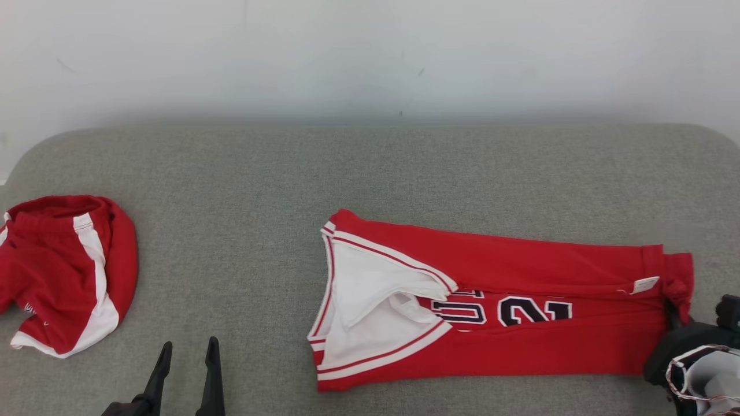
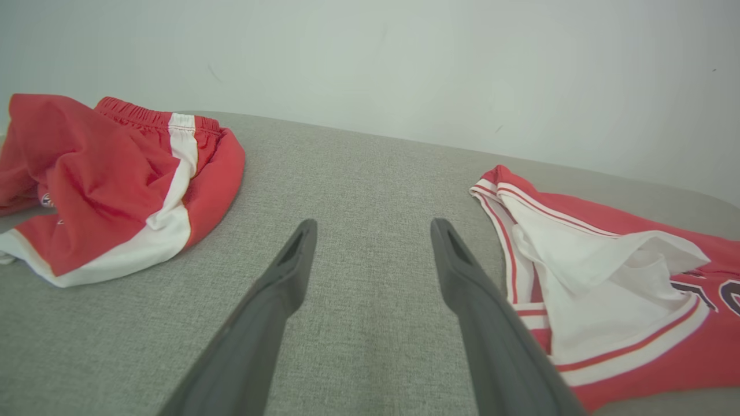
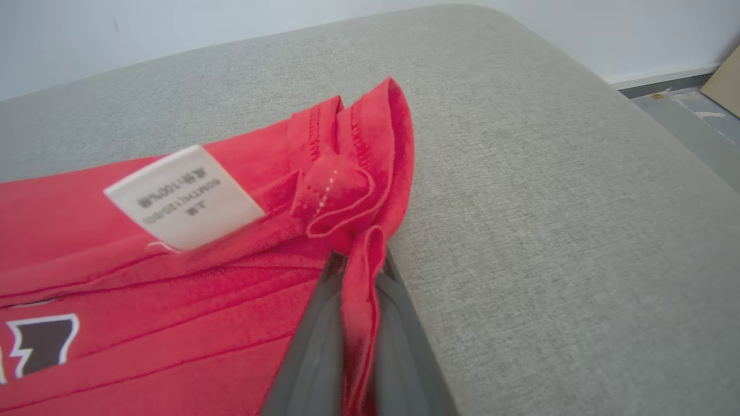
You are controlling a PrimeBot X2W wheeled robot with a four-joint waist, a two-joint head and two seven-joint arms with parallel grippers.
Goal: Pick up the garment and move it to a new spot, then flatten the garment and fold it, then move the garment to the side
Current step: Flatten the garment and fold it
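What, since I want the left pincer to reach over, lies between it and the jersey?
Bare grey cushion: nothing lies between the left pincer and the jersey, as the left wrist view shows.

Bright even light, faint shadows, slight blur

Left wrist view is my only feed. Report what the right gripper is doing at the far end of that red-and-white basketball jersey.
Observer: The right gripper is shut on a fold of the red sleeveless jersey at its bottom hem.
Operator: Say whether that end is lifted.
Observer: In the head view the jersey lies on the grey fabric cushion, folded into a long band, with the hem corner bunched at the pinch.
Operator: Give me a landmark near the pinch.
Observer: A white sewn-in label sits just beside it, on the jersey's top layer.
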